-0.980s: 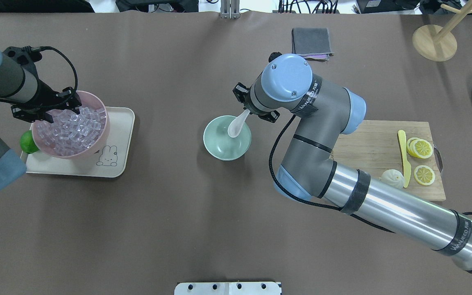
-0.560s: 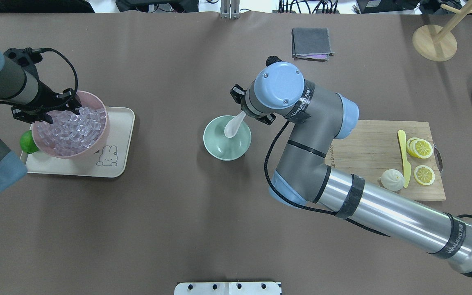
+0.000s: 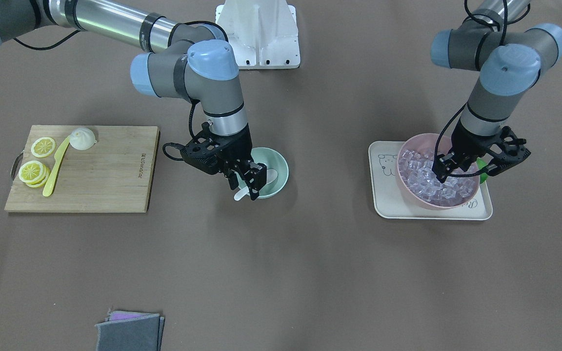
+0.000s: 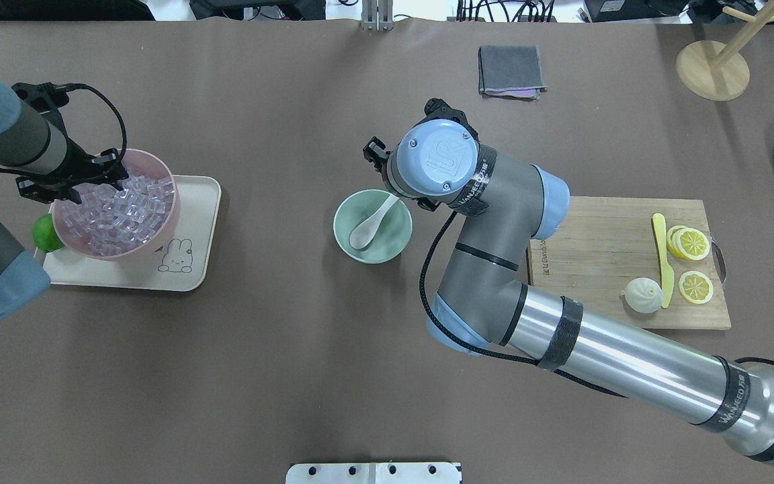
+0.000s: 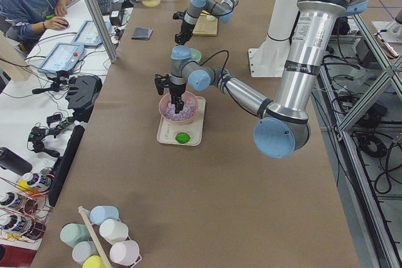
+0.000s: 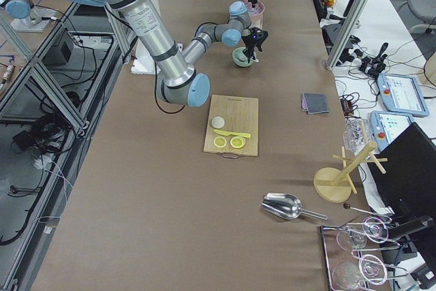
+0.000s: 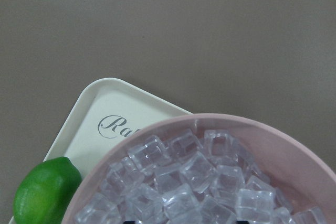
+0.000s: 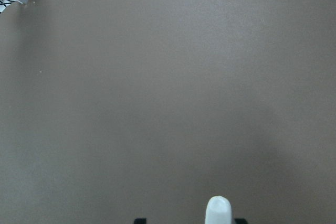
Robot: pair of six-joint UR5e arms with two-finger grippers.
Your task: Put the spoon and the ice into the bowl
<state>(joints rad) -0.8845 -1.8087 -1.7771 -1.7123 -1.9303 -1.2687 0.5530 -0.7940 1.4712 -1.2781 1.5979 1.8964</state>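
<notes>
Two robot arms reach over a brown table (image 4: 293, 376).

The right gripper (image 3: 250, 181) hangs at the edge of a small mint-green bowl (image 4: 387, 245). The white spoon (image 4: 364, 232) lies in that bowl. Its scoop is down on the bowl's floor, beyond the fingertips, and its short handle leans up on the rim and passes between the fingers. The overhead view shows the whole scoop but hides the fingers under the wrist. The front-facing view shows both dark fingers flanking the handle. The right wrist camera catches only the handle's rounded tip and two fingertips at its bottom edge. They are spread wider than the handle, with a clear gap on one side, so the fingers are apart and not clamped on it.

The left gripper (image 4: 98, 188) is lowered onto the ice (image 4: 121, 218), a heap of clear cubes filling a larger pink bowl (image 4: 173, 214). Its fingers are wide apart, with cubes between and under the tips. No view shows any cube pinched. The left wrist camera shows the cubes close up, with two dark tips just showing at its bottom edge. It also shows a green lime (image 7: 46, 196) outside the pink bowl, off to one side of the fingers, on a cream tray (image 7: 89, 114).

Well to the right of the right gripper's fingers lies a wooden cutting board (image 4: 595, 249)
</notes>
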